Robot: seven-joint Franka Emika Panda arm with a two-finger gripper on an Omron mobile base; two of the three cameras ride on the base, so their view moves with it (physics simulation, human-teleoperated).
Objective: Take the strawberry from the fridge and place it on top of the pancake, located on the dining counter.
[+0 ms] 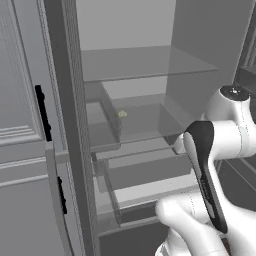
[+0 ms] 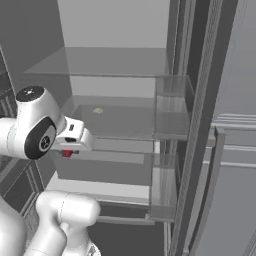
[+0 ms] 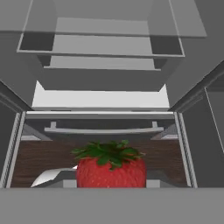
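Note:
The strawberry (image 3: 110, 168), bright red with a green leafy cap, sits low in the middle of the hand view, right at the fingers. In the right base view it shows as a small red spot (image 2: 67, 153) under the hand. My gripper (image 2: 68, 150) is shut on it, in front of the open fridge (image 2: 115, 65) at the level of the lower shelves. In the left base view my own arm hides the hand, and the fridge (image 1: 140, 65) stands open behind it. The pancake and the dining counter are out of view.
A small pale yellowish item (image 1: 122, 114) (image 2: 98, 110) lies on the middle shelf. Door bins (image 2: 170, 115) hang on the open right door. A light grey cabinet with black handles (image 1: 42, 112) stands on the left. The fridge's lower drawer handle (image 3: 103, 130) and wooden floor (image 3: 39, 157) lie below the hand.

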